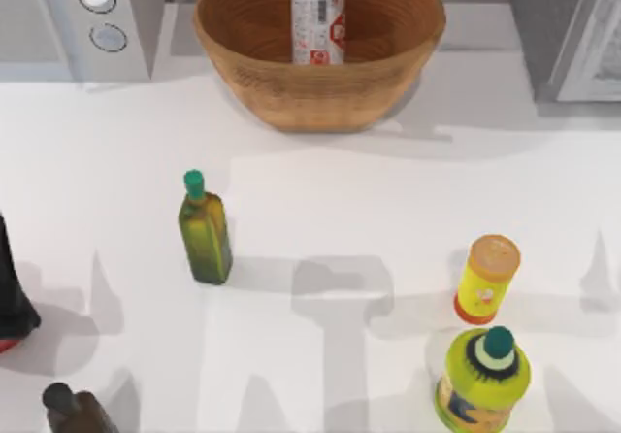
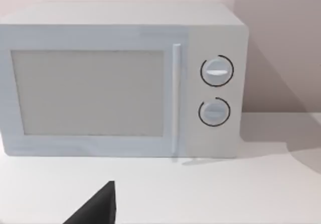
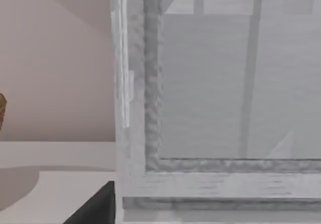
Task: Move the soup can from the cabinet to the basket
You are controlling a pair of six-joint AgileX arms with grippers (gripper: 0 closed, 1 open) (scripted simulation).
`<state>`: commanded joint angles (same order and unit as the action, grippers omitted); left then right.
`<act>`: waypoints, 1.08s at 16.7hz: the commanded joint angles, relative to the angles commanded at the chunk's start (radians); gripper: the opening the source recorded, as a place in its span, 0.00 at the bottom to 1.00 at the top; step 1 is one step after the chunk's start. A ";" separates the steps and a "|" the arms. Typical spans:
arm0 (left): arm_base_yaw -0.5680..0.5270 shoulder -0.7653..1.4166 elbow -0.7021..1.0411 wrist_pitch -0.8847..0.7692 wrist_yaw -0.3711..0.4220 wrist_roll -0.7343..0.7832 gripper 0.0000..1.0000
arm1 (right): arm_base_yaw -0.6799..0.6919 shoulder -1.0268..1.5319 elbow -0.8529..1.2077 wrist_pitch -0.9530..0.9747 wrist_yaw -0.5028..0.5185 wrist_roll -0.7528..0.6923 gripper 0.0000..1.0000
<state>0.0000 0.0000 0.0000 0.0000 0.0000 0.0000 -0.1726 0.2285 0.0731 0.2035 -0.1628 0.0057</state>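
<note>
Our soup can [image 1: 318, 23] already stands upright inside the basket [image 1: 318, 54], away from the cabinet [image 1: 572, 35], so little can go wrong unless an arm nudges it; we cannot tell either claw's state.

A white microwave [image 1: 73, 20] with two round dials [image 2: 216, 91] stacked beside its door handle stands at the far left corner of the white desk [image 1: 320, 190]; its window is pale and blank; a green square-sided bottle [image 1: 204, 231] with a green cap stands upright left of centre, well apart from the rest; toward the near right a yellow canister [image 1: 487, 280] with an orange lid stands just behind a fat yellow-green bottle [image 1: 482, 380] with a dark green cap; at the near left edge a brown bottle [image 1: 76, 411] pokes into view; a beige wall [image 2: 281, 43] rises behind.
</note>
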 joint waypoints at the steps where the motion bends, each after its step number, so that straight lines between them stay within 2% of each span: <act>1: 0.000 0.000 0.000 0.000 0.000 0.000 1.00 | -0.048 0.073 0.017 0.058 -0.048 0.001 1.00; 12: 0.000 0.000 0.000 0.000 0.000 0.000 1.00 | -0.660 1.026 0.221 0.775 -0.657 0.019 1.00; 15: 0.000 0.000 0.000 0.000 0.000 0.000 1.00 | -0.775 1.210 0.264 0.915 -0.772 0.023 1.00; 18: 0.000 0.000 0.000 0.000 0.000 0.000 1.00 | -0.842 1.308 0.290 0.994 -0.838 0.025 1.00</act>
<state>0.0000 0.0000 0.0000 0.0000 0.0000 0.0000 -1.0147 1.5365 0.3630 1.1974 -1.0012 0.0308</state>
